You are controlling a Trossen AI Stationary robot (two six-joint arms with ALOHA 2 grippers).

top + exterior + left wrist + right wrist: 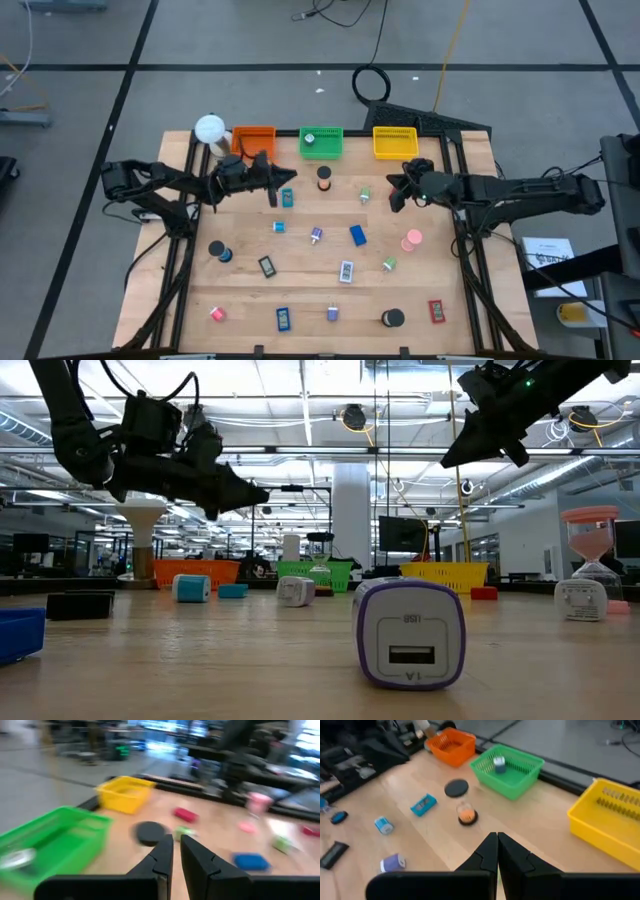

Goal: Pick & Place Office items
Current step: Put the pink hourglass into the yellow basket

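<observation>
The office items lie scattered on the wooden table (240, 290): a blue flat piece (358, 235), a red one (436, 312), a black one (267, 266), a black hourglass (392, 318), a pink hourglass (411, 239), and a purple-and-white cube (410, 635). My left gripper (283, 182) hovers level above the table in front of the orange tray (253, 140). Its fingers stand shut but for a slit (176, 845), with nothing in it. My right gripper (395, 200) hangs shut (497, 840) and empty, high over the table in front of the yellow tray (395, 142).
A green tray (321, 142) between the other two holds a small white-and-blue piece (499, 764). A white ball lamp (210, 128) stands at the far left corner. A black-ended hourglass with orange sand sits in front of the green tray.
</observation>
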